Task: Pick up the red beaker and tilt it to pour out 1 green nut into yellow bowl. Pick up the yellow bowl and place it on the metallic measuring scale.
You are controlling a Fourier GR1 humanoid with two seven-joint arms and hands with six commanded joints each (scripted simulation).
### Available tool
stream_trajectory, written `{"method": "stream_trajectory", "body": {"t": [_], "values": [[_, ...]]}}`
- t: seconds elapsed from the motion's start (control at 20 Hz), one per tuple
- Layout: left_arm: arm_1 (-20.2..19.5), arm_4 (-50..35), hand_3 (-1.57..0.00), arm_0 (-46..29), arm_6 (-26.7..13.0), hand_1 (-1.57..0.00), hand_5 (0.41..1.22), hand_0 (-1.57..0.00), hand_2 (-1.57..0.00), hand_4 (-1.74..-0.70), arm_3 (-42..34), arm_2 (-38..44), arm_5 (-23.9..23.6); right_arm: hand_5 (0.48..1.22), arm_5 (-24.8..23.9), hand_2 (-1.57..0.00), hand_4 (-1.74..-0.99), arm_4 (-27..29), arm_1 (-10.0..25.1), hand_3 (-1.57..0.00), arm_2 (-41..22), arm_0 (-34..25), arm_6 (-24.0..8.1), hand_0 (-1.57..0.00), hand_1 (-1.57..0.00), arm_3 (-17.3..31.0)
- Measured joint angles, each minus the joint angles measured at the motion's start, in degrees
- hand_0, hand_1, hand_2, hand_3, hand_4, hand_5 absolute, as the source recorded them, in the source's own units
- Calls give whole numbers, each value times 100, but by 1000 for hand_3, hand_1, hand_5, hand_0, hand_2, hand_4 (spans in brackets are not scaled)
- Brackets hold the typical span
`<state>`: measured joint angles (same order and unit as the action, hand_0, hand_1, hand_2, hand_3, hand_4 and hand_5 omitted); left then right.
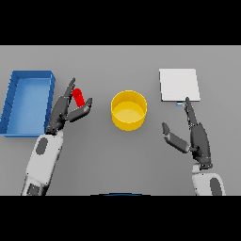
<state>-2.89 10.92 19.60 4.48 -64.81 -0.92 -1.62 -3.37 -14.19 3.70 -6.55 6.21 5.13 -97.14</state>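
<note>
A slim red beaker (79,98) stands on the grey table left of centre. My left hand (65,112) is right at it: straight fingers rise behind its left side and the thumb reaches under its right side, so the beaker sits in the gap of the open hand. I cannot tell whether the hand touches it. The yellow bowl (128,110) rests at the table's middle and looks empty. The metallic scale (179,84), a pale square plate, lies at the back right. My right hand (197,139) hovers open in front of the scale, fingers pointing at its near edge.
A blue bin (14,104) sits at the far left, just beyond my left hand. No green nut shows in this view.
</note>
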Motion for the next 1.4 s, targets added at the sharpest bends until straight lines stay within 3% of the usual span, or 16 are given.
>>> {"method": "stream_trajectory", "body": {"t": [0.05, 0.25, 0.45, 0.5, 0.6, 0.7, 0.85, 0.9, 0.95, 1.05, 1.1, 1.4], "values": [[34, 24, 1, 121, -34, 1, 683, 1, 1, -1289, 181, 17, -38, 642, 40, 1, -1269, 35, -28, 1, -29, 90, 122, 1, 1, -10], [3, -38, 1, 384, -32, 1, 688, 1, 1, -1309, 429, 114, 10, 640, 9, 1, -1269, 94, -18, 1, 48, -22, -73, 1, 1, -17], [44, -140, 1, 582, 246, 1, 704, 1, 0, -1348, 731, 241, 22, 641, 5, 1, -1261, 92, 3, 1, 69, -66, -100, 1, 1, 13], [124, -182, -31, 589, 307, -26, 724, 1, -67, -1378, 792, 266, -2, 642, -1, 1, -1259, 30, -3, 1, 20, -3, -39, 1, 1, -23], [248, -264, -292, 697, 429, -328, 783, -285, -364, -1449, 929, 365, -106, 644, 4, 1, -1258, 77, 17, 1, 66, -64, -105, 1, 1, -15], [273, -303, -724, 779, 283, -699, 941, -662, -733, -1500, 1055, 473, -231, 644, 10, 1, -1255, 43, 16, 1, 31, -6, -28, 1, 1, -40], [258, -133, -974, 925, 284, -1125, 1078, -1106, -1142, -1603, 1207, 395, -333, 644, 27, 1, -1252, 67, 12, 1, 32, 11, 5, 1, 1, -45], [218, -138, -1093, 915, 445, -1214, 1106, -1199, -1228, -1571, 1231, 354, -282, 643, 9, 1, -1250, 39, -55, 1, -18, 51, 34, 1, 1, -32], [213, -110, -1189, 923, 584, -1285, 1129, -1273, -1296, -1544, 1286, 309, -277, 644, -25, 1, -1254, 32, 3, 1, 48, 16, -22, 1, 1, -3], [271, -50, -1326, 883, 494, -1388, 1162, -1380, -1395, -1505, 1216, 254, -277, 645, -15, 1, -1257, 70, -23, 1, 43, 3, 32, 1, 1, -31], [254, -46, -1375, 896, 291, -1425, 1159, -1419, -1430, -1552, 1177, 270, -259, 644, -24, 1, -1258, 67, 16, 1, 77, 15, -15, 1, 1, -36], [332, -426, -1520, 784, 485, -1533, 1118, -1531, -1534, -1692, 709, 322, -518, 647, -47, 1, -1259, 53, 14, 1, 85, 62, -24, 1, 1, -29]]}}
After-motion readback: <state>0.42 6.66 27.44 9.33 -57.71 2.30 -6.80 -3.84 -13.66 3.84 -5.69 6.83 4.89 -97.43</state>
